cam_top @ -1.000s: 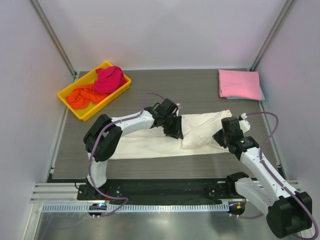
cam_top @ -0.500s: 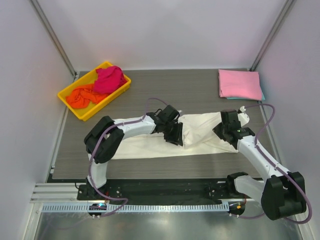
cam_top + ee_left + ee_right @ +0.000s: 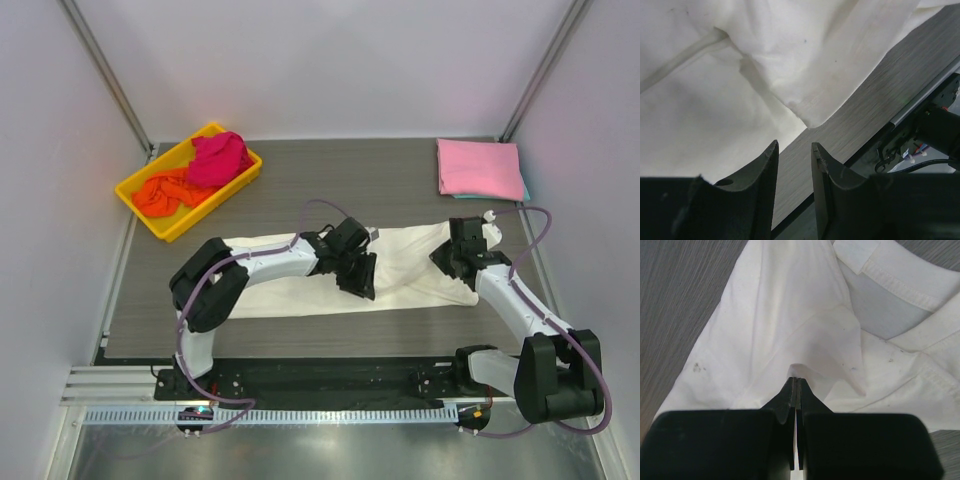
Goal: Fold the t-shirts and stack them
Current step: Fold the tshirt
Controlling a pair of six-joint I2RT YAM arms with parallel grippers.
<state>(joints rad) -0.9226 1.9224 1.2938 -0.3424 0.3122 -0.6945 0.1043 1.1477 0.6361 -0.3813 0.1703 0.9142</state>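
A cream-white t-shirt [image 3: 410, 268] lies spread across the middle of the table, rumpled at its right end. My left gripper [image 3: 358, 277] hovers over its near edge. In the left wrist view its jaws [image 3: 792, 150] stand a little apart with only bare table between them, and the shirt's edge [image 3: 805, 107] is just beyond the tips. My right gripper [image 3: 455, 256] is shut on a pinched fold of the shirt [image 3: 797, 371] at its right end. A folded pink shirt [image 3: 478, 168] lies at the back right on a teal one [image 3: 523, 192].
A yellow tray [image 3: 140, 206] at the back left holds a crumpled magenta shirt [image 3: 220, 158] and an orange shirt [image 3: 165, 192]. The enclosure walls stand close on both sides. The black mounting rail [image 3: 920, 107] runs along the table's near edge.
The left gripper has moved right and nearer, off the shirt's bunched middle. The right gripper has drawn its end back a little. The shirt now lies flatter and longer.
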